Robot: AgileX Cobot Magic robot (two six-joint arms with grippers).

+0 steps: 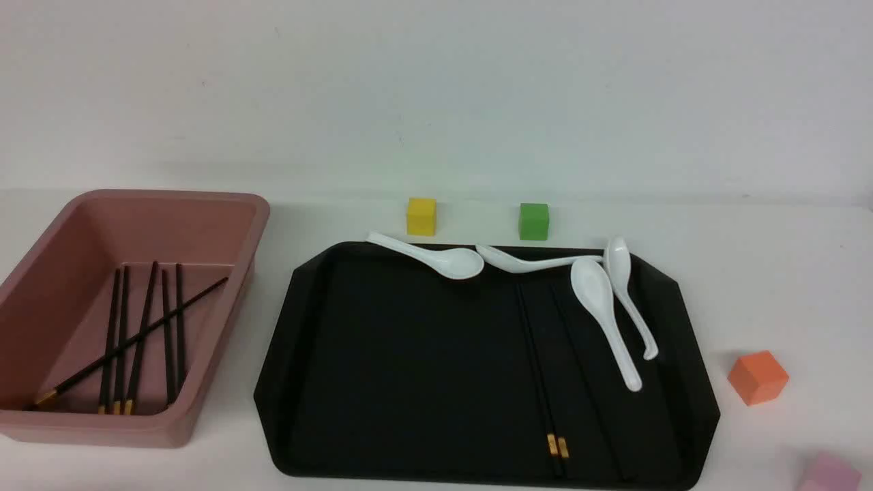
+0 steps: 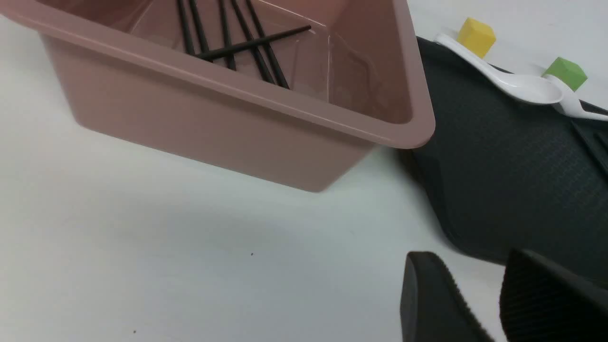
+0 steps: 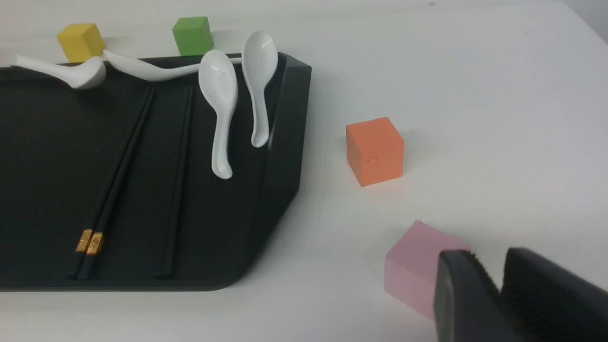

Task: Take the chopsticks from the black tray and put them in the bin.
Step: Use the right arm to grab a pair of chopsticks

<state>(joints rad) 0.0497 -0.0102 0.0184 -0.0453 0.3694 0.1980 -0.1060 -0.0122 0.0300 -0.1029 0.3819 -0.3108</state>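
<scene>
Partly done. Six chopsticks (image 1: 143, 327) by count are already in the bin (image 1: 225, 204): five roughly parallel, one lying diagonally across them, gold-banded ends toward the robot.

Left to move: a pair (image 3: 118, 175) on the right half of the black tray (image 1: 409, 368), lying side by side and touching, gold bands (image 3: 90, 242) at the near end. The right wrist view shows what looks like a third stick (image 3: 176, 190) just beside that pair, with no gold band visible. So two, probably three, remain.

The sticks are thin, black and flat on a black surface, with very low contrast in the front view. The bands are the only clear cue. Judgement: pinching them off the flat tray will be fiddly.

Four white soup spoons (image 1: 600, 300) lie along the far and right part of the tray and should stay put. Two lie near the remaining sticks but apart from them.

Left gripper (image 2: 475, 259) hangs over the worktop (image 1: 784, 273) near the tray's edge, jaws parted, empty. Right gripper (image 3: 484, 259) is over the worktop by a pink block (image 3: 413, 266), pads only narrowly apart, nothing between them. Neither is near a chopstick.
</scene>
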